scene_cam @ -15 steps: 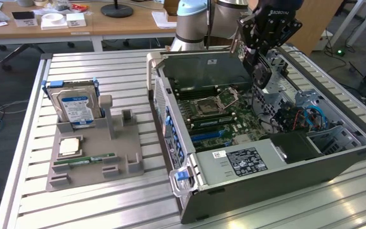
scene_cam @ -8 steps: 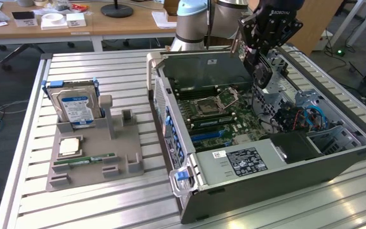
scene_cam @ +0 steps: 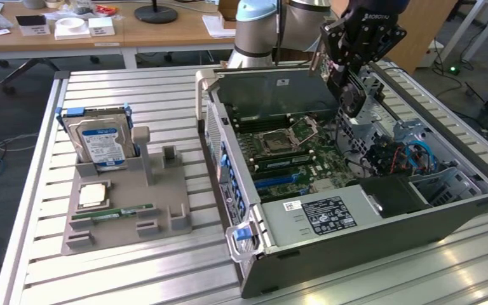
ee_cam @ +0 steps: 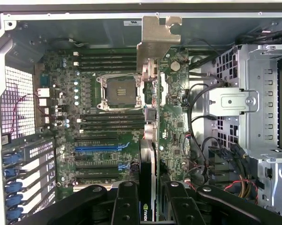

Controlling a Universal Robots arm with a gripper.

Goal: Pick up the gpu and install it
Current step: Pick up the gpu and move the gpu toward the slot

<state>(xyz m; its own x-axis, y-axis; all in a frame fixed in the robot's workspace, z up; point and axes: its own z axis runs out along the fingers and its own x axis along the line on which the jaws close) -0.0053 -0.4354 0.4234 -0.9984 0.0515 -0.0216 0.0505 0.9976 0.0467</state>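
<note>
We see the gripper (scene_cam: 348,71) above the open computer case (scene_cam: 380,235), its jaws partway closed and clamped on the gpu (scene_cam: 352,95). The card hangs below the fingers over the far part of the case's interior, clear of the slots. In the wrist view the gripper (ee_cam: 151,199) has its two black fingers (ee_cam: 125,201) pressed on either flat face of the gpu (ee_cam: 148,154), which we see edge-on. The card's silver bracket (ee_cam: 156,40) is at the end farthest from the fingers. The card's edge runs over the motherboard (ee_cam: 108,154), just beside the empty processor socket (ee_cam: 119,91).

The case lies on its side toward the exterior view's right edge of the slatted metal worktop (scene_cam: 142,95). Inside it we see the motherboard (scene_cam: 295,159) with a blue expansion slot (ee_cam: 97,148), a power supply (scene_cam: 325,213) with a labelled top at the near end, and a metal drive cage (ee_cam: 262,103) with cables beside it.

Near the worktop's edge on the exterior view's left sits a grey holder (scene_cam: 121,229). In it a hard drive (scene_cam: 100,143) stands upright at the far end, a processor chip (scene_cam: 91,195) lies flat in the middle, and a RAM stick (scene_cam: 112,213) lies nearer us.
</note>
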